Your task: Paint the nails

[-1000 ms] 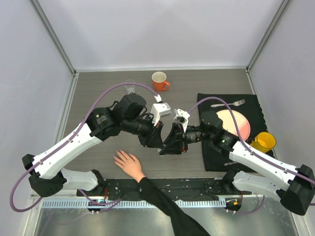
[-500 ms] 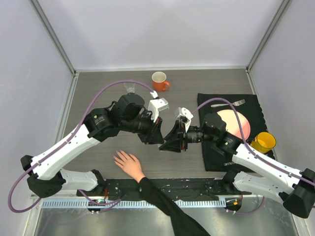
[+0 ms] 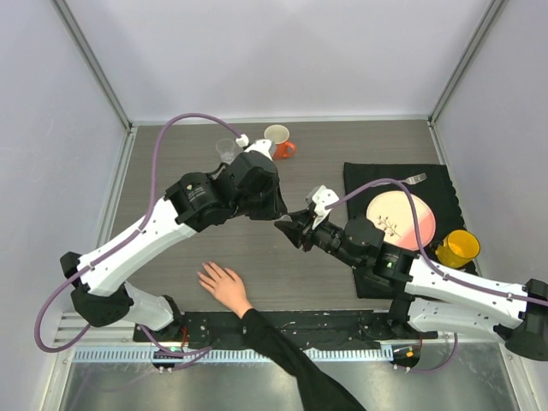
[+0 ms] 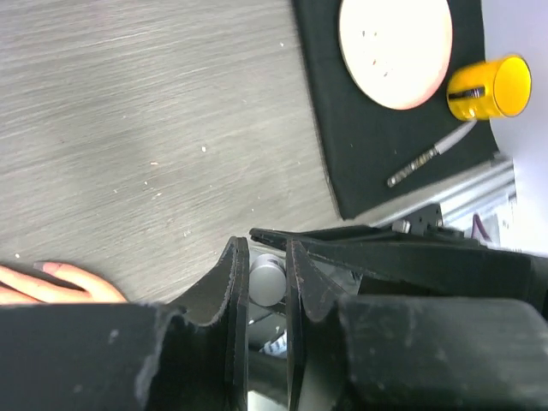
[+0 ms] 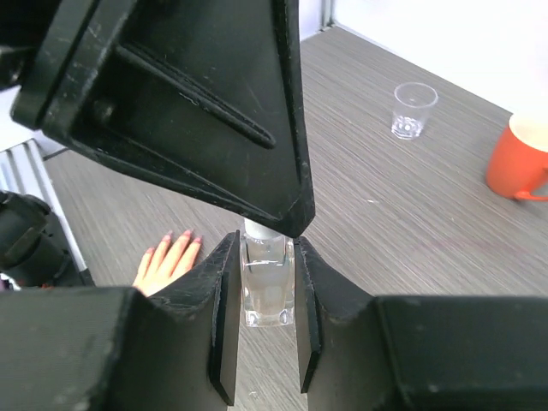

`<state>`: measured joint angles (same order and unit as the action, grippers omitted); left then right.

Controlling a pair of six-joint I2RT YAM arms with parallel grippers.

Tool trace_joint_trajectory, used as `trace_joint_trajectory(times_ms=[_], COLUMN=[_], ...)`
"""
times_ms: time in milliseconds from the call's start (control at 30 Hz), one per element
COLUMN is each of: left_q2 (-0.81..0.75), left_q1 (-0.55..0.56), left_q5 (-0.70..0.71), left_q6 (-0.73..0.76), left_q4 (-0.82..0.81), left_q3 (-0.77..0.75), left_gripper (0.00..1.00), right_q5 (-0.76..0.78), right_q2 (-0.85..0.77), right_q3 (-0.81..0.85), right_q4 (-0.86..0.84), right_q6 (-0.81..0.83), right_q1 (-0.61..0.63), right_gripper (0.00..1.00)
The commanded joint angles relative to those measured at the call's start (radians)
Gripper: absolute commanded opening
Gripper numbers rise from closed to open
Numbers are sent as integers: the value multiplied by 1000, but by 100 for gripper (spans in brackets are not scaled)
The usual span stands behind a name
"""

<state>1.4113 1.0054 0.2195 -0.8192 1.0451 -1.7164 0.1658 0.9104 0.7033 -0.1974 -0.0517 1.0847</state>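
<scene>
one hand (image 3: 224, 287), one bottle (image 5: 264, 295), one glass (image 5: 413, 110), one plate (image 3: 401, 218), one orange mug (image 3: 278, 140).

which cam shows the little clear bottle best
Right wrist: the clear bottle stands full-length between the right gripper fingers. Left wrist shows only its cap in the left gripper. Top external hides it.

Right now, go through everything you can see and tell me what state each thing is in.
bottle: upright, clamped between the right gripper fingers
cap: on the bottle, pinched by the left gripper fingers
hand: palm down, spread flat
nails: pinkish; painted or not, cannot tell
orange mug: upright
clear glass: upright, looks empty
plate: lying flat, no food on it
</scene>
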Motion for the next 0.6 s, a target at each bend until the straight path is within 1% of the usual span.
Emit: trace_joint_trajectory(times_ms=[0,33,67,133,167,233,267,300,333,367,400,433,467,500,533,567], left_q2=[-61,-67,-75,-110,-124,-176,-196,-222,-276,-310,-343,-374,-443,-471,-500,-540], left_q1=[-41,-44,-44,-44,-44,-42,-45,-45,-47,-48,-51,-53,-57,-59,-59,-60], left_q5=[264,217,181,126,69,14,-20,-38,-55,-104,-133,-172,-283,-326,-386,-437], left_q6=[-8,15,56,95,113,170,192,221,239,256,270,303,317,330,344,351], left_q4=[18,4,-11,-77,-104,-178,-200,-223,-287,-325,-376,-483,-544,-598,-706,-750], left_q3=[-6,-5,1,34,46,96,128,149,171,232,268,308,389,428,467,532], left_gripper=[0,5,23,48,66,77,84,87,93,98,98,97,88,82,78,78], right_q5=[91,75,61,-4,-32,-102,-124,-146,-222,-251,-296,-345,-456,-512,-567,-683], right_q2=[-31,-36,-42,-48,-51,-68,-74,-85,-91,-100,-105,-116,-119,-120,-120,-119], right_q3=[42,39,41,51,55,62,65,67,73,73,74,78,81,87,87,87], right_q4=[12,15,21,52,61,90,101,127,136,141,147,145,144,133,116,95], right_q6=[21,16,9,-5,-10,-28,-31,-39,-51,-66,-85,-124,-146,-167,-228,-258], right_q1=[9,9,6,7,6,7,6,4,-2,-17,-31,-48,-84,-110,-133,-155], right_gripper=[1,1,1,1,1,1,1,1,1,1,1,1,1,1,1,1])
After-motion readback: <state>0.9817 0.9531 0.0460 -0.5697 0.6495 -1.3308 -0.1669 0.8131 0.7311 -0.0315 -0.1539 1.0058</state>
